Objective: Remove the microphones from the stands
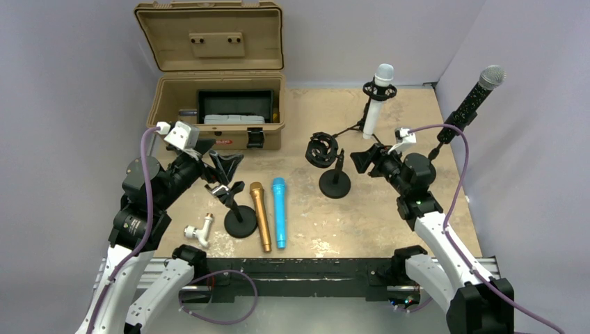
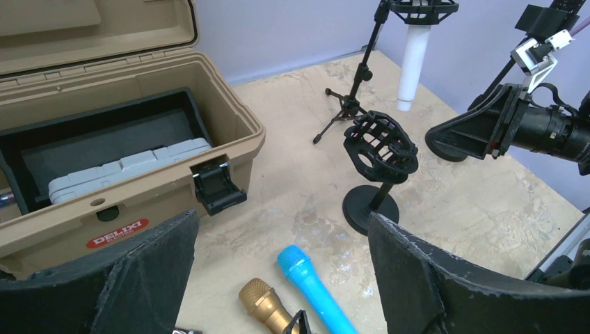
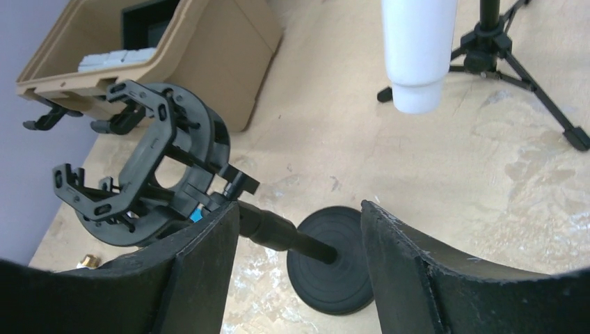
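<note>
**Both grippers open and empty; white microphone upright in its stand**

From above: the left gripper (image 1: pixel 226 165) hangs at the left of the table (image 1: pixel 313 229), just in front of the open tan case (image 1: pixel 209 38). Its jaws are wide apart and hold nothing. The right gripper (image 1: pixel 362 161) sits just right of the round-foot stand (image 1: pixel 335 184), whose cradle is empty, and its jaws are parted. A white microphone (image 1: pixel 374 111) stands upright in the tripod stand (image 1: pixel 366 113) at the back, right of centre. A black microphone (image 1: pixel 467 104) tilts on another stand at the right edge. A gold microphone (image 1: pixel 261 216) and a blue microphone (image 1: pixel 280 212) lie side by side near the middle.

Left wrist: the fingers spread wide, with nothing between them. A gray box (image 2: pixel 129 170) lies inside the case.

Right wrist: the fingers stand apart, gripping nothing. The round-foot stand's rod and foot show beyond the gap. Whether the left finger touches the rod I cannot tell.
</note>
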`<state>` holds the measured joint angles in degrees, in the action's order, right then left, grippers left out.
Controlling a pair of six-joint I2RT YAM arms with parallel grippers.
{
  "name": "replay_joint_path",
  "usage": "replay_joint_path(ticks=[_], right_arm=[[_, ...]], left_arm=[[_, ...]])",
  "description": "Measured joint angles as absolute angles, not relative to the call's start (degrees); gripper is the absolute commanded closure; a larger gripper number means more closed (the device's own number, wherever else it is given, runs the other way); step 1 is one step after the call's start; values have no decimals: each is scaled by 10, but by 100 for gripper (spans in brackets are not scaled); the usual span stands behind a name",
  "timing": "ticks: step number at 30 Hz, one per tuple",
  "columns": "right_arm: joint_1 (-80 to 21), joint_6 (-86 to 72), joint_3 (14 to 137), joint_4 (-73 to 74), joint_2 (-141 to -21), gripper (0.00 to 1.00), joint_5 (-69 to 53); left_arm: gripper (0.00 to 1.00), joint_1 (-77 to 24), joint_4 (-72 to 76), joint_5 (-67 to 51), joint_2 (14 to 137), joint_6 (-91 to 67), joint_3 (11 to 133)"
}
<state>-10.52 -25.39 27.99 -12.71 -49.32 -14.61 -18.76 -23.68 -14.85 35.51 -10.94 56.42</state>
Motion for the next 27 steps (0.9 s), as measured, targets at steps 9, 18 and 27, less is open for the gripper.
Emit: replay_joint_path(ticks=[9, 18, 27], right_arm=[[-115, -260, 279, -98, -490, 39, -145], [-255, -306, 278, -81, -501, 38, -83], [-263, -311, 264, -115, -541, 39, -7]], left_arm=[[11, -188, -237, -148, 355, -109, 564], [11, -188, -237, -149, 355, -110, 564], [11, -188, -237, -149, 355, -110, 564]])
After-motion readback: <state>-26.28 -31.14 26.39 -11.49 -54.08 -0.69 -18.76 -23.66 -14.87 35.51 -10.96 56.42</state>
